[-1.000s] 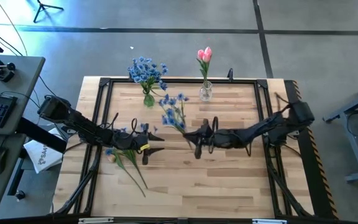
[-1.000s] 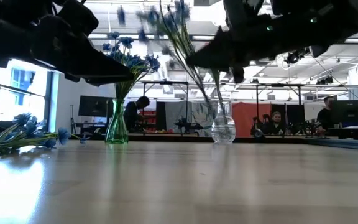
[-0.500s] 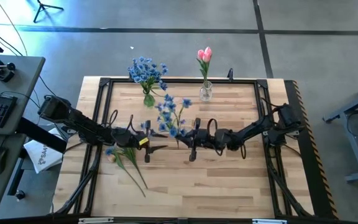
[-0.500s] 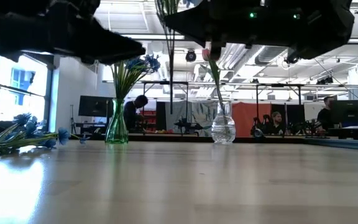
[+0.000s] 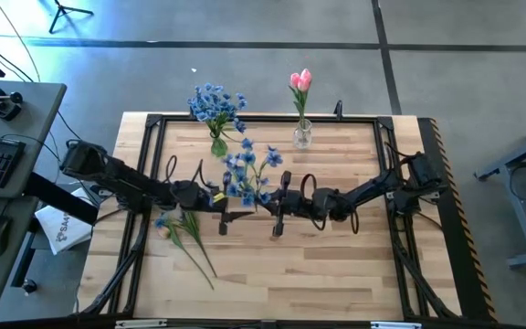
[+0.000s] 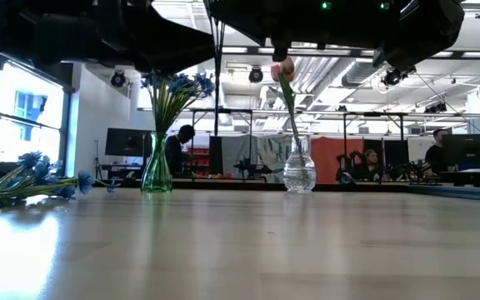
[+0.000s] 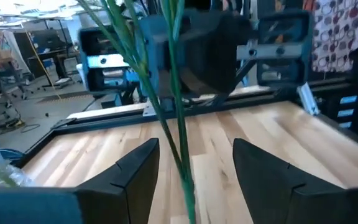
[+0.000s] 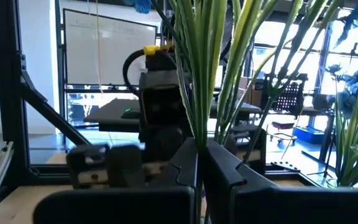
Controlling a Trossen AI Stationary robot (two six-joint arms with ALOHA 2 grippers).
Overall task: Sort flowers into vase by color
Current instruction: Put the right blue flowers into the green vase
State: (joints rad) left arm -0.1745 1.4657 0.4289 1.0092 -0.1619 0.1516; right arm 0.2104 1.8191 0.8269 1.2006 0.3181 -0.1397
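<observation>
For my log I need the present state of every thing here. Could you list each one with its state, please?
Right claw: shut on blue bunch, held over the table.
Blue bunch: gripped by its stems, off the table.
Left claw: open, stems between its fingers.
Green vase: upright, holding blue flowers.
Clear vase: upright, holding pink tulips.
Loose flowers: lying flat on the table.

The right pincer (image 5: 276,216) holds a bunch (image 5: 247,172) mid-table, facing the left pincer (image 5: 224,216).
</observation>
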